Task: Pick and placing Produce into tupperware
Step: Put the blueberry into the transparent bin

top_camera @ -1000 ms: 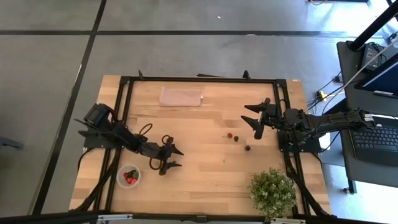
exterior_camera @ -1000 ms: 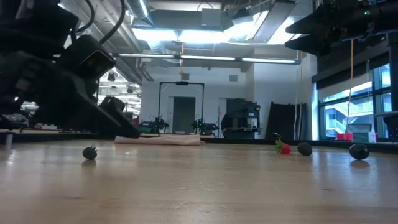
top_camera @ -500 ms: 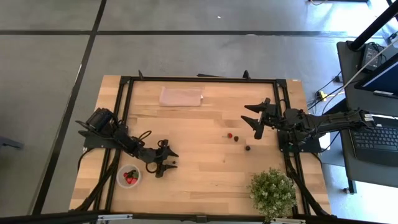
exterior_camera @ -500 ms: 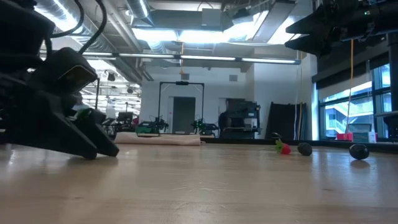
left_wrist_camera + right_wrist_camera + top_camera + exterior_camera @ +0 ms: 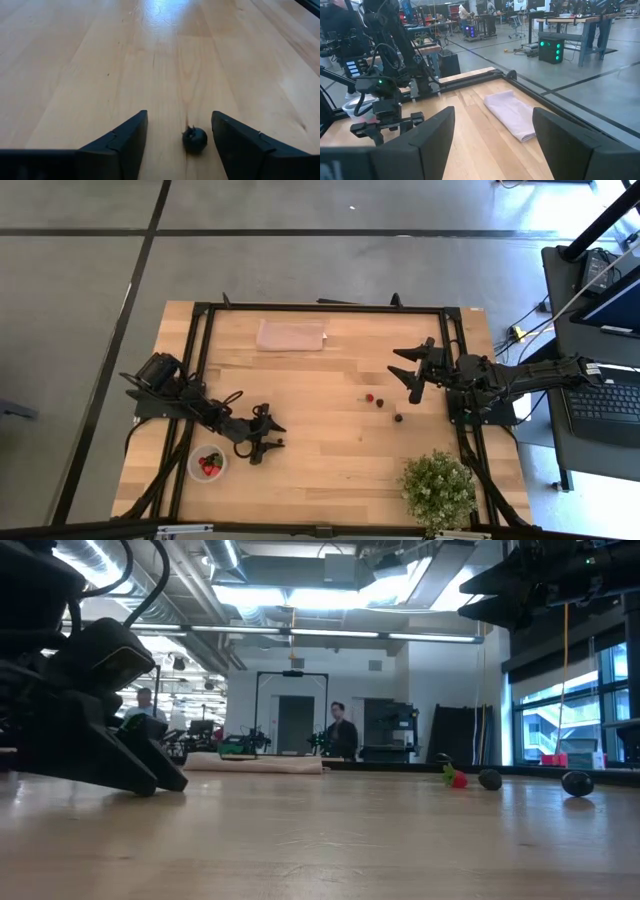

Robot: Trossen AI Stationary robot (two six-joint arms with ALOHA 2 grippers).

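The left hand (image 5: 179,142) sits low on the wooden surface (image 5: 330,460), fingers (image 5: 125,140) apart on either side of a dark berry (image 5: 194,139) — not gripping it. Just beside that arm, the clear tupperware (image 5: 207,464) holds red strawberries. Across the surface, the right hand (image 5: 404,370) hovers open near three loose fruits (image 5: 381,404) — one strawberry, two dark berries. A folded cloth (image 5: 291,335) lies at the far edge, a potted plant (image 5: 438,488) at the near corner.

Left gripper (image 5: 180,137) lower, narrower, now around dark berry (image 5: 194,139).
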